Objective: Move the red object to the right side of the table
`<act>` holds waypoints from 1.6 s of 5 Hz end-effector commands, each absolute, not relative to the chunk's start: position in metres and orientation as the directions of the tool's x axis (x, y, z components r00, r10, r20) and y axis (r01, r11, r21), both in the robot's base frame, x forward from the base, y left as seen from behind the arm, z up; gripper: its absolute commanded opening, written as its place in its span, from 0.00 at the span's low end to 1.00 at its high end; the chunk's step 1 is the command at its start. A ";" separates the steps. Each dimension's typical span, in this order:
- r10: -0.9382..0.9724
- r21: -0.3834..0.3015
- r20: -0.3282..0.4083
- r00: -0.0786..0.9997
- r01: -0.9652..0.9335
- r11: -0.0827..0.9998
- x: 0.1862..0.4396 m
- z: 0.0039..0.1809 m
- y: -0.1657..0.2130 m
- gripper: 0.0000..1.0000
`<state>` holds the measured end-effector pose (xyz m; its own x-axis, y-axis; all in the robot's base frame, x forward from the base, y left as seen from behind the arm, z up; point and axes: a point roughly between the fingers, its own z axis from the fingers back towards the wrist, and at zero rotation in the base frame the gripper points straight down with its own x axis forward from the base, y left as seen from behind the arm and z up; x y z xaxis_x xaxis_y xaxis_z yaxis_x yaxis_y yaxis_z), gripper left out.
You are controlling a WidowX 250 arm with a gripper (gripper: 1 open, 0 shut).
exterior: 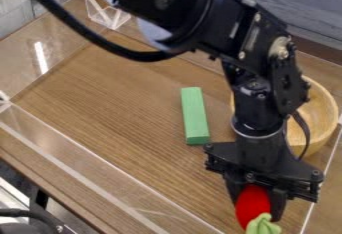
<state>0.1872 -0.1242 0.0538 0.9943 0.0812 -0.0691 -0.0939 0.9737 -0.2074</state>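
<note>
Wood-grain table (94,118), green block (195,115), wooden bowl (322,116)

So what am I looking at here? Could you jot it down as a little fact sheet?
setting: wood-grain table with low clear walls
arm: black robot arm reaching down from the upper left
gripper: pointing down, shut on the strawberry
strawberry: red toy with green leaves, at the bottom edge of the view, near the table's right side
green block: lying flat mid-table, left of the gripper, untouched
bowl: wooden, at the right edge, partly hidden behind the arm
</note>
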 end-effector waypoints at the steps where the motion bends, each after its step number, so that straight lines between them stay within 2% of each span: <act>1: 0.087 -0.233 -0.034 0.996 -0.092 0.968 0.200 0.063 -0.127 0.00; 8: 0.052 -0.244 -0.076 0.996 -0.070 0.967 0.204 0.056 -0.125 0.00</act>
